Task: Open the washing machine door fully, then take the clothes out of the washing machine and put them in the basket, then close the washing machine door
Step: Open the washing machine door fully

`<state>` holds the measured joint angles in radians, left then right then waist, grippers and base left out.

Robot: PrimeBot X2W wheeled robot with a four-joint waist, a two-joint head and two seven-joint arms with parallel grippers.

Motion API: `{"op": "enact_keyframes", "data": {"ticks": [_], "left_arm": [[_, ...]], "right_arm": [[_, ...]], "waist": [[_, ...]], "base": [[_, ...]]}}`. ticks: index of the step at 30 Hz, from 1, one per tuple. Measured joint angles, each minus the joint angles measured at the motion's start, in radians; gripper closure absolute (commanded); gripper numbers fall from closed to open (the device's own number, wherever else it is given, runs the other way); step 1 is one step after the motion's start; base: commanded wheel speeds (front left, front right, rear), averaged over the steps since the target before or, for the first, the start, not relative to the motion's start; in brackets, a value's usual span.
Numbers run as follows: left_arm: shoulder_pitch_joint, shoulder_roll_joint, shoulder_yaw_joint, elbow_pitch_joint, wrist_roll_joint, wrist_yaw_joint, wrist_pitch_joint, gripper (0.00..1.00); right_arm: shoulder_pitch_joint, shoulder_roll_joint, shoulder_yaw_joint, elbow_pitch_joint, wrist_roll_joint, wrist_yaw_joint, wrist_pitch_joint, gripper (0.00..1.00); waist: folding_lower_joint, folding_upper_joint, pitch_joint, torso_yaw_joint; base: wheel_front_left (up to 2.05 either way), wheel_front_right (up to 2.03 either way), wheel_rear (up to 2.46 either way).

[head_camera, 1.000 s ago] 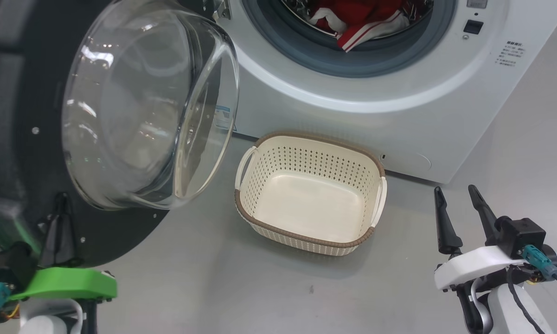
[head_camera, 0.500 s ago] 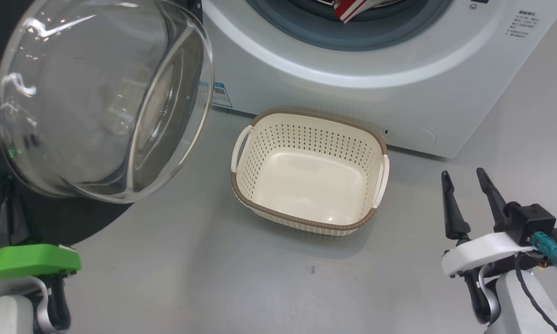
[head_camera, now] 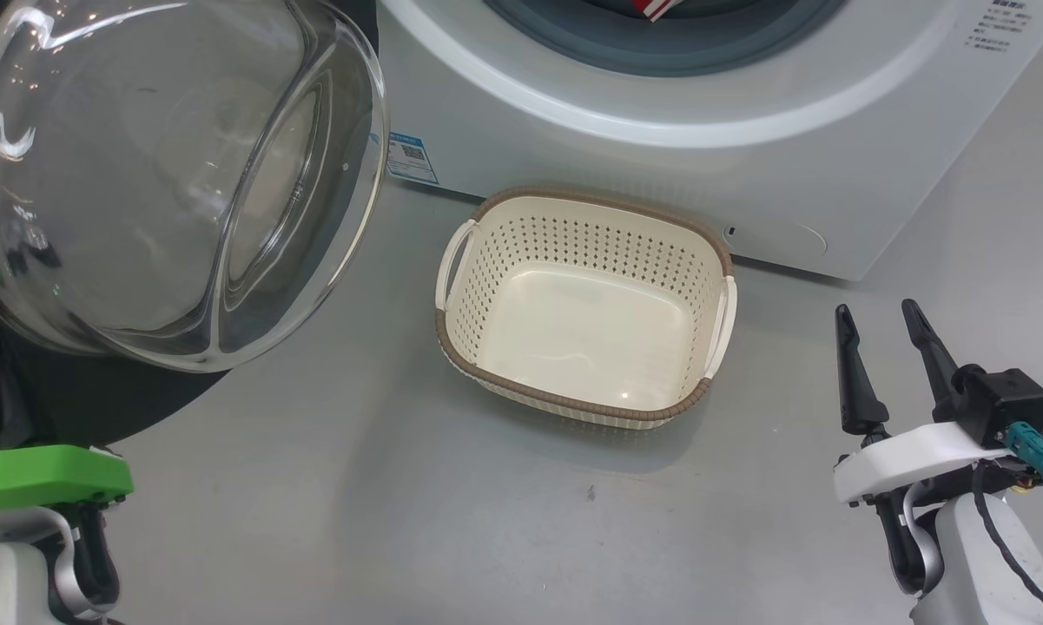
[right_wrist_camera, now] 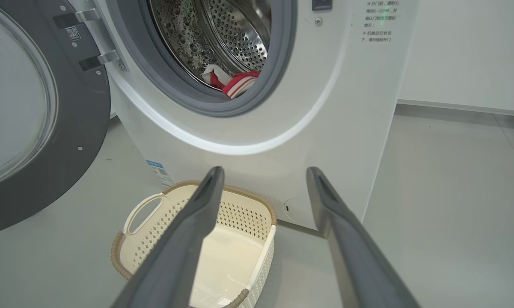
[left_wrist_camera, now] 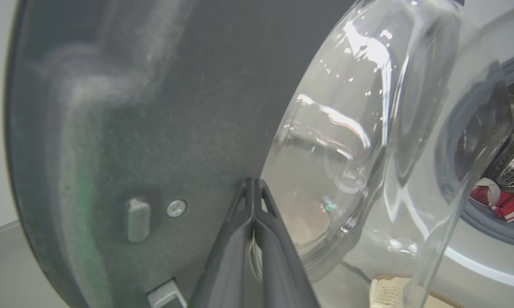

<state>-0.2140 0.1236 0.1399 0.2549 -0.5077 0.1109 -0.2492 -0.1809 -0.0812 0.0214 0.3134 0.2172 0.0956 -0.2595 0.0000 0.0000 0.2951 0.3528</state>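
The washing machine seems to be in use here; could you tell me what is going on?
The washing machine is being opened for unloading. The washing machine door stands swung open, with the shut left gripper at its dark inner face. The right gripper hangs open and empty beside the basket, which sits empty on the floor before the machine. The clothes lie in the drum, none taken out yet.
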Motion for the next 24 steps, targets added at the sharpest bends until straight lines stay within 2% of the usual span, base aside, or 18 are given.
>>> {"op": "enact_keyframes", "data": {"ticks": [12,24], "left_arm": [[0.008,-0.023,-0.038,-0.012,0.058,0.000,0.000,1.00],[0.125,-0.053,-0.037,-0.114,0.101,0.000,-0.003,1.00]], "right_arm": [[-0.002,0.003,-0.003,0.017,0.000,0.009,0.000,0.00],[0.008,0.019,0.018,0.033,0.002,0.011,0.000,0.00]], "waist": [[0.0000,0.0000,-0.027,0.000],[0.0000,0.0000,-0.084,-0.017]], "base": [[0.00,0.00,0.00],[0.00,0.00,0.00]]}}
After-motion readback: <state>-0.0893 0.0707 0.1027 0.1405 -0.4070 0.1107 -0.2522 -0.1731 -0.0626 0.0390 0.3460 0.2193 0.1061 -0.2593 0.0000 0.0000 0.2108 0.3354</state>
